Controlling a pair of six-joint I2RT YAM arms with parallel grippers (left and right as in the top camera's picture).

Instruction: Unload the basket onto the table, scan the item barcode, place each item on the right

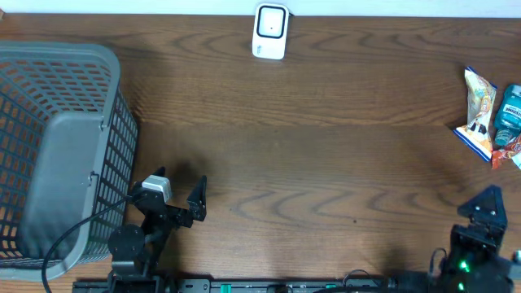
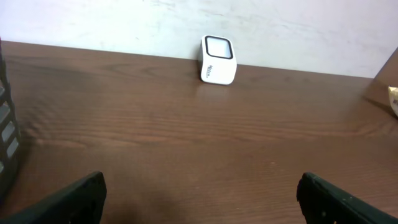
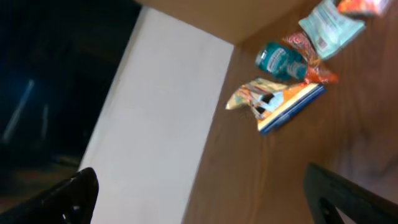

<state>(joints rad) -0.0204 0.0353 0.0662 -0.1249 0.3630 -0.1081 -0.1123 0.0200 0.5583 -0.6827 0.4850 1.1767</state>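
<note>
A small white scanner (image 1: 270,31) with a dark window stands upright at the table's far edge, also seen straight ahead in the left wrist view as the scanner (image 2: 217,60). The items lie in a pile at the far right: a yellow-orange snack packet (image 1: 479,110), a teal bottle (image 1: 510,110) and a red wrapper (image 1: 506,153). The right wrist view shows the same snack packet (image 3: 273,99) and teal bottle (image 3: 280,59). My left gripper (image 1: 177,191) sits near the front left, open and empty. My right gripper (image 1: 488,213) hovers at the front right, open and empty.
A large grey plastic basket (image 1: 57,57) takes up the left side of the table, its wall (image 2: 5,124) just beside my left gripper. A pale green pouch (image 3: 329,25) lies among the items. A white wall (image 3: 168,112) borders the table's far edge.
</note>
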